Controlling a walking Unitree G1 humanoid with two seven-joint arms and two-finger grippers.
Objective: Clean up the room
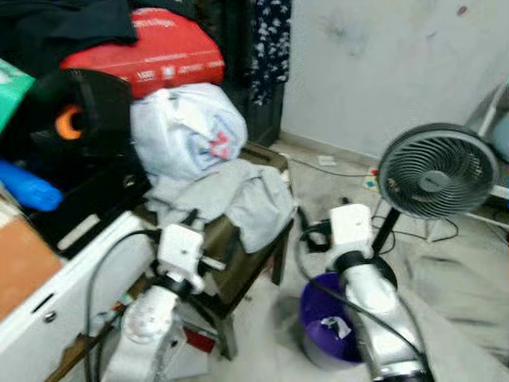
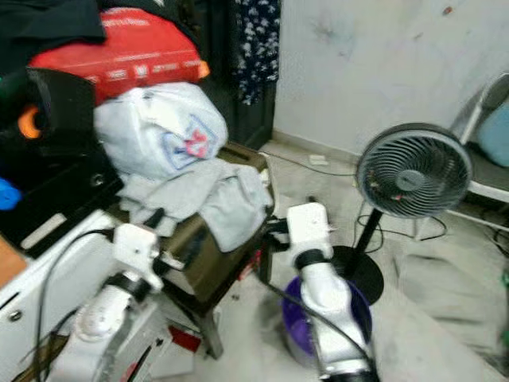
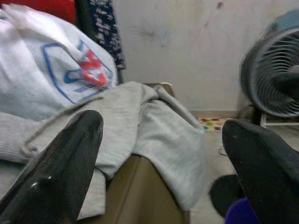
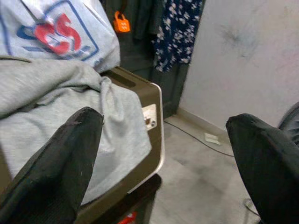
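Note:
A grey garment [image 1: 231, 195] lies crumpled over a brown box [image 1: 238, 255] that rests on a dark stool in the middle of the view. Behind it sits a white plastic bag [image 1: 187, 127] with a blue and red logo. My left gripper [image 3: 161, 122] is open, close in front of the garment [image 3: 154, 126], holding nothing. My right gripper [image 4: 162, 119] is open too, just off the box's right corner [image 4: 152, 116], with nothing between its fingers. On the floor below my right arm stands a purple bucket [image 1: 318, 314].
A black standing fan [image 1: 437, 171] rises on the right, its cord trailing on the floor. A red case [image 1: 147, 52], dark bags and a blue item [image 1: 28, 187] pile up at the left over a white cabinet [image 1: 71, 278]. Dark clothes [image 1: 266, 48] hang behind.

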